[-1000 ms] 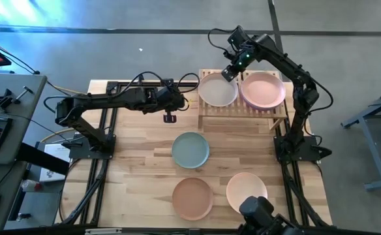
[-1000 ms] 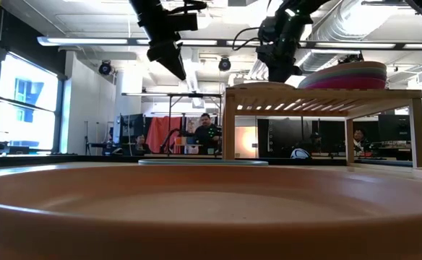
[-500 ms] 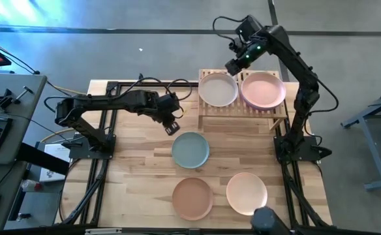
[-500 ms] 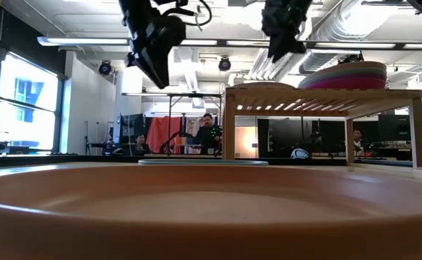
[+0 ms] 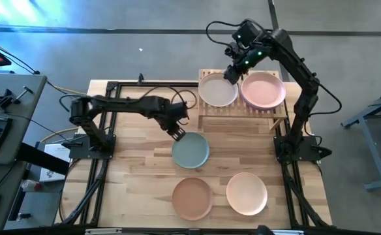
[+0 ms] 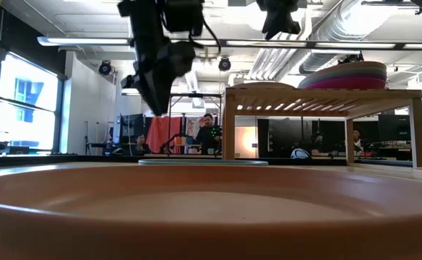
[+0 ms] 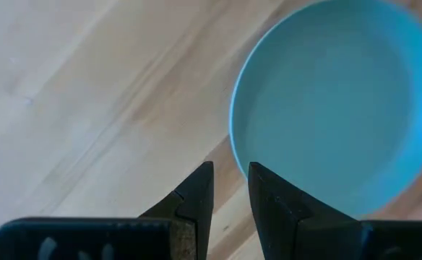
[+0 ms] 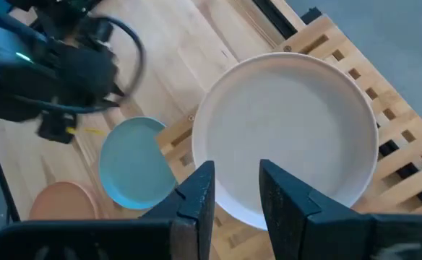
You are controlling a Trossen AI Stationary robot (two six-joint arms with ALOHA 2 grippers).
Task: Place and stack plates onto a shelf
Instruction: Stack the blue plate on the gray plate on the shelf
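The plates are spread out from above: a cream plate (image 5: 218, 90) and a pink-topped stack (image 5: 263, 90) sit on the shelf (image 5: 243, 112), while the grey-teal plate (image 5: 191, 150), terracotta plate (image 5: 192, 198) and peach plate (image 5: 246, 192) lie on the table (image 5: 138, 176). In the left wrist view, the left gripper (image 7: 230, 180) hangs empty over the grey-teal plate's rim, fingers slightly parted. In the right wrist view, the right gripper (image 8: 236, 180) hovers above the cream plate, narrowly open, holding nothing.

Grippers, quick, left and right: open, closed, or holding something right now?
Left gripper: open, empty, at the rim of the grey-teal plate.
Right gripper: open, empty, above the cream plate on the shelf.
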